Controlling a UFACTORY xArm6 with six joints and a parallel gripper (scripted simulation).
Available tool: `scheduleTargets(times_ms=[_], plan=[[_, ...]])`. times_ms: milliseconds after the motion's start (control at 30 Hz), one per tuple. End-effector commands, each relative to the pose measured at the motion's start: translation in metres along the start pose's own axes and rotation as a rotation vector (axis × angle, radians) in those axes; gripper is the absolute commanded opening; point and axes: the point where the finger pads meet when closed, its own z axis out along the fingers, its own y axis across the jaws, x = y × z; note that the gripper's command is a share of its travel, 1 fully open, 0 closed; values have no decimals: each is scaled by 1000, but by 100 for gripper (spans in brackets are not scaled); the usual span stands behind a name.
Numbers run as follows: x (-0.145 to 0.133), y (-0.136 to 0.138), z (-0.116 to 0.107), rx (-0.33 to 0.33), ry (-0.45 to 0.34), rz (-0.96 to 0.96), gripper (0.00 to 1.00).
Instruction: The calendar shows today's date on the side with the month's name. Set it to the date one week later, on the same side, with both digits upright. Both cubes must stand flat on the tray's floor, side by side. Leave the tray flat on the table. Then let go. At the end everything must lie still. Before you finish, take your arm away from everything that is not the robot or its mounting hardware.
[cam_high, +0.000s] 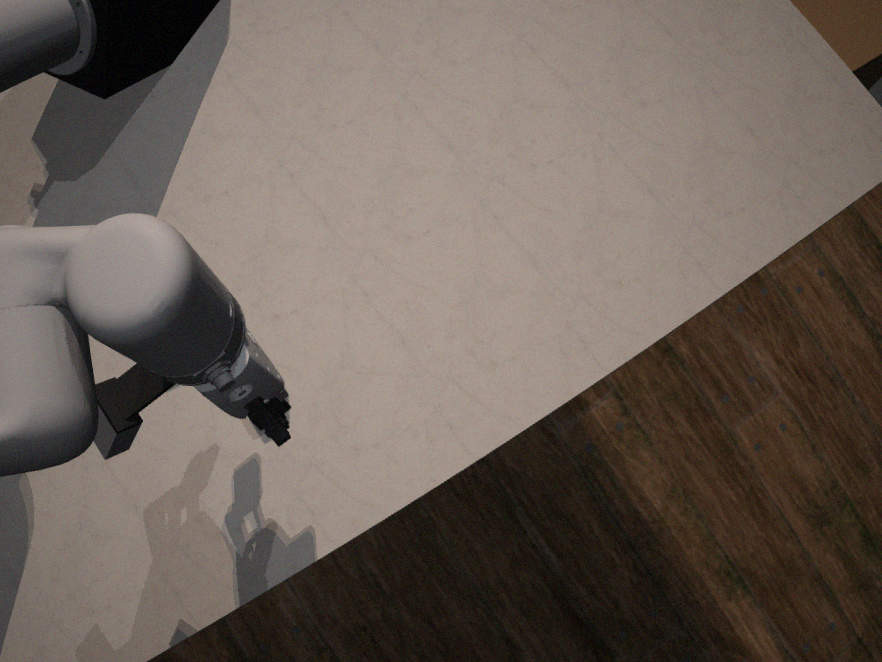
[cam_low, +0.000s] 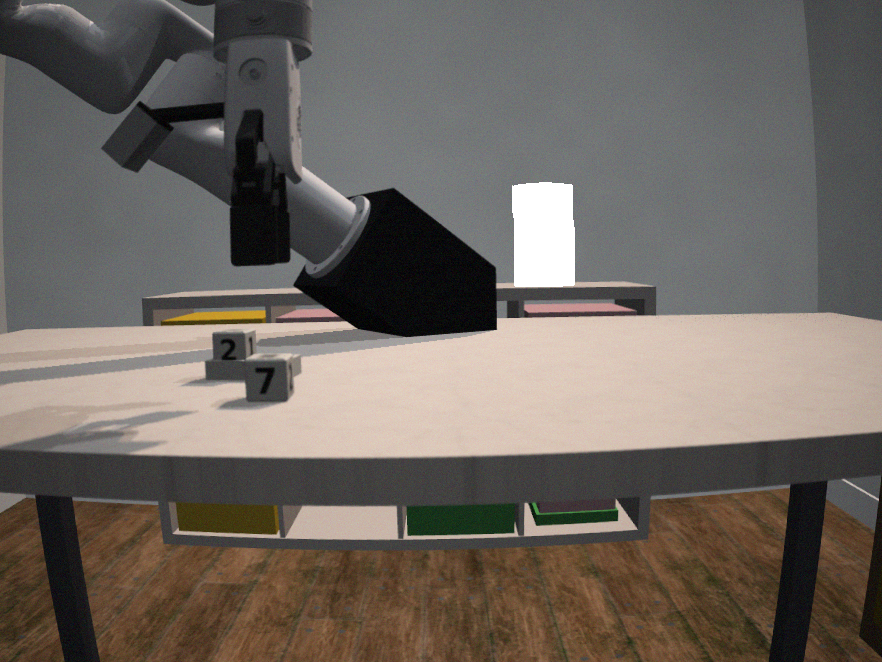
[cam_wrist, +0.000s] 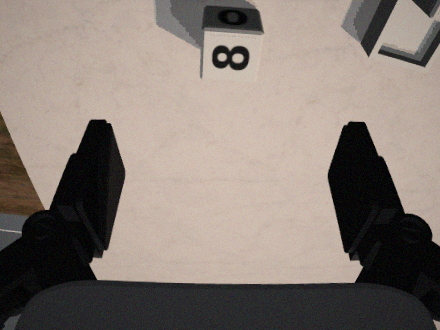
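A loose white cube (cam_low: 269, 379) (cam_wrist: 231, 45) stands on the table in front of the tray. It shows 7 toward the exterior camera, and 8 on its top in the wrist view. The small grey tray (cam_low: 216, 369) (cam_wrist: 375, 4) lies flat just behind it and holds the other cube (cam_low: 233, 347), which shows 2. My gripper (cam_low: 259, 252) (cam_wrist: 226, 146) (cam_high: 274, 420) is open and empty, pointing down, high above the two cubes. In the wrist view the loose cube lies ahead of the fingers, not between them. In the top view the arm hides both cubes and the tray.
The arm's black base (cam_low: 406, 277) stands on the table behind and to the right of the tray. The table's edge (cam_wrist: 14, 172) is close on the gripper's left. A low shelf (cam_low: 577, 292) with coloured boxes stands beyond the table.
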Motion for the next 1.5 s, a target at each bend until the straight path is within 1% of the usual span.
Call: scheduleTargets(times_ms=[0,33,67,1467], plan=[[0,1,-1,7,2,58,100],[0,1,-1,7,2,58,100],[0,1,-1,7,2,58,49],[0,1,-1,7,2,60,49]])
